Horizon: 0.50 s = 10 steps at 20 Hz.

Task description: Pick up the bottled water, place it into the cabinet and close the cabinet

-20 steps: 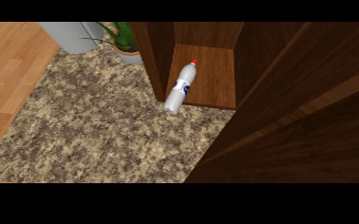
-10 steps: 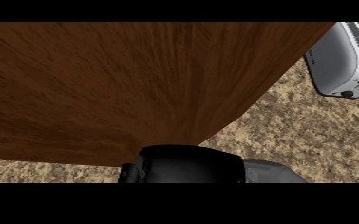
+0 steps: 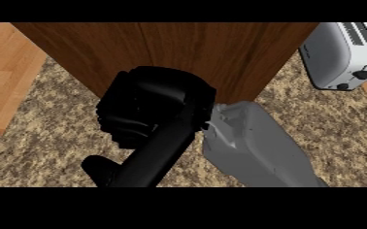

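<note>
The wooden cabinet (image 3: pixel 179 53) fills the top of the head view as one unbroken brown face, and no opening shows. My right hand (image 3: pixel 154 109) rests against its lower edge, its back turned to the view, with a straight finger (image 3: pixel 136 167) trailing down-left. Its grey forearm (image 3: pixel 251 148) comes in from the lower right. The bottled water is out of sight. My left hand does not show.
A silver toaster (image 3: pixel 337 56) stands at the right edge on the speckled granite counter (image 3: pixel 43 140). A light wooden surface (image 3: pixel 14 73) runs along the left edge.
A second ago the cabinet stood open with the bottle lying inside. Now its wood face covers the opening, and my right hand has come up from the lower edge against it.
</note>
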Tool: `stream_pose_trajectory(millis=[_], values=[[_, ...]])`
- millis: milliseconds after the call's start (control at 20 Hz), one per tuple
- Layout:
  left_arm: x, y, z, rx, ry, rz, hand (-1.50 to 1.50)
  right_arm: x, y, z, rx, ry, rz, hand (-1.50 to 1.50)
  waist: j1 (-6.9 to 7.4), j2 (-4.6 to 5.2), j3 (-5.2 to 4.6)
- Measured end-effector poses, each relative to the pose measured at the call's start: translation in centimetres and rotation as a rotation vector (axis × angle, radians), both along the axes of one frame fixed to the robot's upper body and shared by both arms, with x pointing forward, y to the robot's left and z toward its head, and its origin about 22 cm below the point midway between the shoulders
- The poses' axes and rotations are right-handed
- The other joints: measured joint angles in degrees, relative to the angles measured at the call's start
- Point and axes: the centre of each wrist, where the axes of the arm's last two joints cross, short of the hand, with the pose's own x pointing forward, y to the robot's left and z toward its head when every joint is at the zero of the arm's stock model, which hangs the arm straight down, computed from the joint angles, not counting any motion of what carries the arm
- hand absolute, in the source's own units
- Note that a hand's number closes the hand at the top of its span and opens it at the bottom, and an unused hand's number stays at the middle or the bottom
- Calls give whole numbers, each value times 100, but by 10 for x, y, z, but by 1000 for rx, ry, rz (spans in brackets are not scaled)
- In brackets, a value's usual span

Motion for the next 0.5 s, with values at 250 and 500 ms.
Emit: stream_pose_trajectory(millis=[250,500], values=[[-11,5,0,-3,2,24,-150,37,-11,-12,9,39,-62,150,-74,3,3],[-14,5,-3,-3,7,28,-150,66,-26,-26,26,28,-142,150,-99,-11,-12]])
